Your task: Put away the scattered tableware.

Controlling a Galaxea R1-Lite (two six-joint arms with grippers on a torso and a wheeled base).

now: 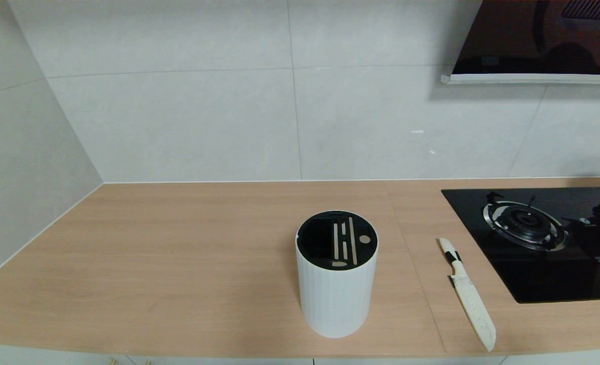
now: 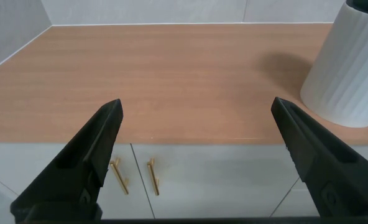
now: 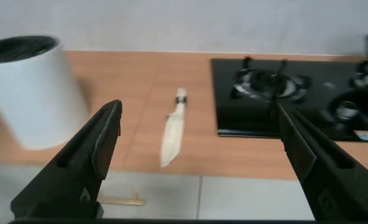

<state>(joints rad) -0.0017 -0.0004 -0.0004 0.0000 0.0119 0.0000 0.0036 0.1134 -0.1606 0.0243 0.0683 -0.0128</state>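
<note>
While the knife block (image 1: 336, 274) stands on the tabletop (image 1: 178, 253), a white knife (image 1: 466, 293) lies at its 3 o'clock, apart. Left jaws and right jaws are spread, empty.

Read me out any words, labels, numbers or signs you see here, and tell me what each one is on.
Nothing here can be read as text.
On the knife holder: a faint mark at the far edge of its black top, too small to read.
On the cooktop: small marks beside the knob, too blurred to read.
On the knife: no print visible.
On the range hood: no print visible.
</note>
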